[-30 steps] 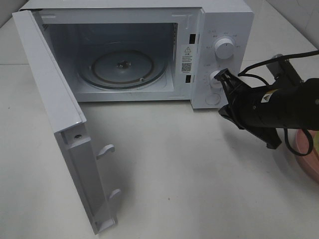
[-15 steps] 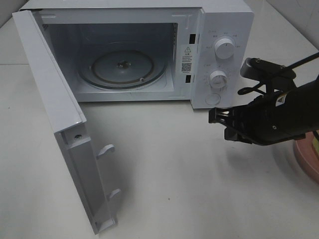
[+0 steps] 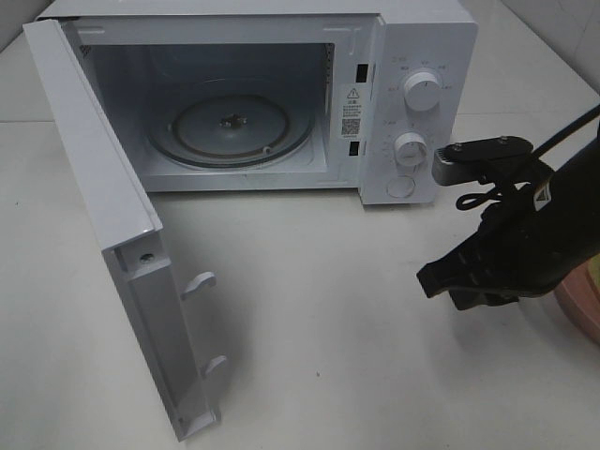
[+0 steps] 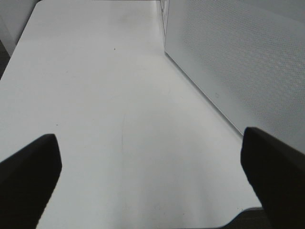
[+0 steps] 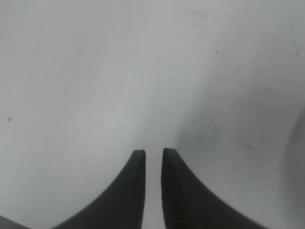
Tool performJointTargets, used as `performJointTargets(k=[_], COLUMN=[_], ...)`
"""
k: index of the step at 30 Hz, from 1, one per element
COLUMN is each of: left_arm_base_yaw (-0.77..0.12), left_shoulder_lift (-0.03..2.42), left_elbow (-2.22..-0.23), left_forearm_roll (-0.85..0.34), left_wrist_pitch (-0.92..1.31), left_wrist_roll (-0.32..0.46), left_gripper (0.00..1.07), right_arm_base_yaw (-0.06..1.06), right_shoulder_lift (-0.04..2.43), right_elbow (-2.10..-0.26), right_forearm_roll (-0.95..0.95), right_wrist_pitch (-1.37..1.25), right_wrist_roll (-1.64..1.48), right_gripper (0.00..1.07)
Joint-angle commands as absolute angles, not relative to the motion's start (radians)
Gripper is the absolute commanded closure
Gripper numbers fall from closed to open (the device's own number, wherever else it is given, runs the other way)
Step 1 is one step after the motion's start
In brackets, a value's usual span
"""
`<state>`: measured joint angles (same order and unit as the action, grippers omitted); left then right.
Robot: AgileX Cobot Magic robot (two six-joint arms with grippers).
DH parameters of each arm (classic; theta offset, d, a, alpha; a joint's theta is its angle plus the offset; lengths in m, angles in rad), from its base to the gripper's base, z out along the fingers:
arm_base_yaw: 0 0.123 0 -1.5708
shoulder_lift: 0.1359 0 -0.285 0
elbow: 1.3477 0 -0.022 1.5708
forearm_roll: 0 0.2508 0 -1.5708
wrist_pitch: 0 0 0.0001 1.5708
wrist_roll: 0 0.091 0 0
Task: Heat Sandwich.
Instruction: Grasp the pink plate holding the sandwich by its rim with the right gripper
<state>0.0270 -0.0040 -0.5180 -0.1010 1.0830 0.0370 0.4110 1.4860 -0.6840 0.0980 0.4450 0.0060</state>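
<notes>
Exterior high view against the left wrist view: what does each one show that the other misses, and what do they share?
Only the high view: the microwave interior with its glass turntable, two dials, the right gripper and a pink plate edge. Only the left wrist view: the left gripper, jaws wide apart, empty. Both: the white table and, it seems, the open door.

The microwave (image 3: 427, 37) is white, its door (image 4: 238, 62) finely dotted grey. Right of the microwave, a pink plate (image 3: 588, 311) edge meets the black right gripper (image 5: 153, 153). The table (image 3: 328, 328) is off-white.
</notes>
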Motion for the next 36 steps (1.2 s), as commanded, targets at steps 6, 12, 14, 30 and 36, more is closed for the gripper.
performJointTargets(k=[6, 12, 14, 30, 36], left_arm_base_yaw=[0.028, 0.028, 0.028, 0.028, 0.028], left_shoulder_lift=[-0.021, -0.021, -0.021, -0.021, -0.021], left_elbow=[-0.517, -0.517, -0.517, -0.517, -0.517], left_forearm_roll=[-0.102, -0.102, -0.102, -0.102, -0.102], left_wrist_pitch=[1.071, 1.071, 1.071, 1.071, 1.071], left_wrist_roll=[0.035, 0.035, 0.035, 0.035, 0.035], left_gripper=[0.09, 0.09, 0.09, 0.09, 0.09], right_arm_base_yaw=[0.405, 0.327, 0.302, 0.182, 0.129], right_shoulder_lift=[1.477, 1.477, 1.477, 1.486, 1.538], right_elbow=[-0.839, -0.865, -0.865, -0.865, -0.865], right_forearm_roll=[-0.107, -0.099, -0.1, -0.18, -0.18], right_wrist_pitch=[0.771, 0.801, 0.809, 0.777, 0.75], right_wrist_roll=[0.104, 0.113, 0.102, 0.064, 0.073], right_gripper=[0.81, 0.62, 0.5, 0.16, 0.18])
